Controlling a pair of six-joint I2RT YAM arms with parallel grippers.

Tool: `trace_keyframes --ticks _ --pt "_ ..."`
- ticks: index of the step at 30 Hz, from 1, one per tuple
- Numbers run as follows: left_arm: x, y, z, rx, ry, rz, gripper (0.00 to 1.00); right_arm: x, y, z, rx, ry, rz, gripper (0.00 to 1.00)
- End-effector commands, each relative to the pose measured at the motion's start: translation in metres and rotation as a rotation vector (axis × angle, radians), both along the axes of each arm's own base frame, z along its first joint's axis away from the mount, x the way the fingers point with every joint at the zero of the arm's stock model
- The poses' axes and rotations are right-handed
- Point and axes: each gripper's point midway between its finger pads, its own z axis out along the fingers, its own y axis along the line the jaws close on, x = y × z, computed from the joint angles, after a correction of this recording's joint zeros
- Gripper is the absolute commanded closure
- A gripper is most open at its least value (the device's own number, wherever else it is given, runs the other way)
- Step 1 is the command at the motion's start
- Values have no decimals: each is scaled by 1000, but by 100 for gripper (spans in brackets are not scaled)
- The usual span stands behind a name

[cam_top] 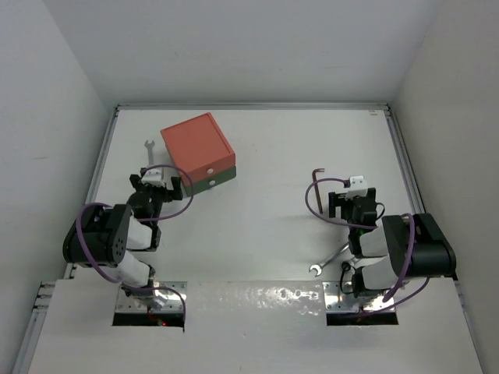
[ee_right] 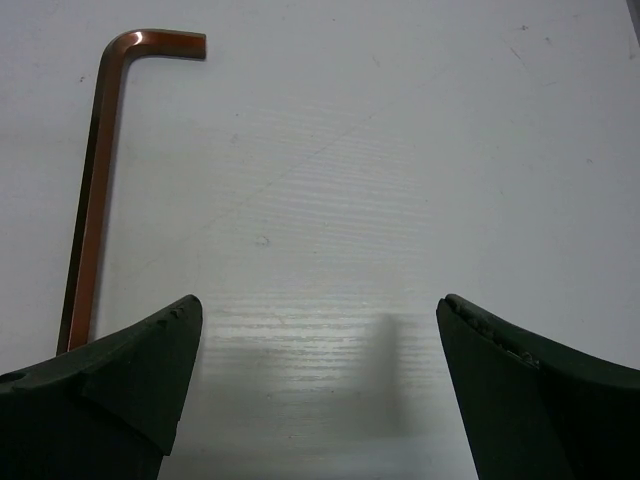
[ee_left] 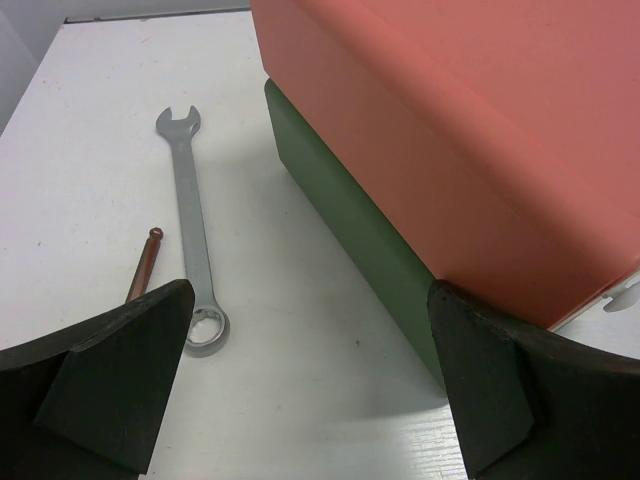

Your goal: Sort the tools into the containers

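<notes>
The box stands at the back left, with its orange-red upper drawer (cam_top: 197, 142) over the dark green lower drawer (cam_top: 214, 179); both look shut. A silver wrench (cam_top: 148, 149) lies left of the box. In the left wrist view this wrench (ee_left: 189, 225) lies beside a reddish-brown rod with a ball end (ee_left: 143, 266). The drawers (ee_left: 470, 140) fill the right of that view, with a white knob (ee_left: 625, 295) at the edge. My left gripper (cam_top: 161, 181) is open and empty, close to the box's near-left corner. My right gripper (cam_top: 351, 197) is open and empty, just right of the L-shaped hex key (cam_top: 314, 192), which also shows in the right wrist view (ee_right: 93, 190). A second wrench (cam_top: 328, 261) lies near the right arm.
White walls close in the table on the left, back and right. A metal rail (cam_top: 249, 106) runs along the far edge. Purple cables (cam_top: 181, 206) loop off both arms. The arm bases sit at the near edge.
</notes>
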Motion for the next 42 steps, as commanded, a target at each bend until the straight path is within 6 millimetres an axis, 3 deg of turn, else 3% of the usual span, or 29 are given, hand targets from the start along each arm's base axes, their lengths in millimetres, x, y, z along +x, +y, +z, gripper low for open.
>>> trace_keyframes --ticks 1,2,4,6,7,10,12,13,14,16,17,18,19,20,23,24,25,26,27,28,29,30,31,32,33,34,37,40,42 --pt "9 0 26 -13 -91 -8 0 16 -2 21 12 -78 -23 1" --pt "9 -1 27 -13 -93 -9 0 13 -4 13 7 -24 -32 1" --pt "6 1 32 -27 -117 5 0 30 -6 36 4 -47 -47 1" --pt "-1 14 45 -48 -134 85 0 28 -5 37 43 12 -69 1" --pt "-3 19 51 -55 -138 114 0 38 4 64 76 -52 -24 1" --pt "-17 30 68 -4 -123 150 0 45 23 100 121 -88 75 1" --pt "-31 27 80 35 -110 119 0 58 28 135 142 -125 94 1" --pt "-41 23 80 49 -72 93 0 56 37 133 150 -70 146 1" --pt "-43 16 90 63 -72 52 0 68 42 162 145 -102 181 1" --pt "-56 11 95 80 -19 15 0 69 55 154 149 25 239 10" --pt "-60 11 98 78 -8 16 0 74 59 160 139 53 245 13" --pt "-62 11 100 89 10 14 0 88 63 192 117 25 249 17" --pt "-66 8 95 105 58 -9 0 82 81 183 66 113 292 18" --pt "-62 9 114 153 37 -20 0 96 83 197 -15 117 260 18" --pt "-41 17 148 211 110 -12 0 100 141 204 -49 169 343 17" --pt "-35 10 116 214 293 -87 0 96 165 205 -17 175 393 16" --pt "-16 6 166 227 246 -122 0 96 181 207 27 176 416 16" --pt "-12 -12 127 228 437 -289 0 97 208 212 100 174 441 15" --pt "7 -21 169 258 391 -366 0 98 222 213 119 176 458 15" --pt "13 -27 165 254 450 -440 0 100 235 224 133 159 478 15" --pt "32 -39 137 204 558 -538 0 96 255 212 116 190 509 16" --pt "41 -42 164 178 573 -559 9 96 265 211 105 196 518 18" --pt "49 -47 159 104 629 -561 34 97 276 219 110 184 531 20" --pt "64 -53 134 37 716 -590 49 92 293 208 106 213 558 21" --pt "73 -55 149 14 712 -586 59 90 302 207 117 221 569 23" --pt "80 -57 144 -39 739 -562 64 86 317 211 157 219 576 26" --pt "112 -57 137 -32 666 -473 63 79 346 198 245 259 595 33" --pt "135 -62 159 52 502 -393 59 60 390 189 253 244 688 35" --pt "143 -73 168 73 433 -395 57 56 400 177 205 233 688 34"
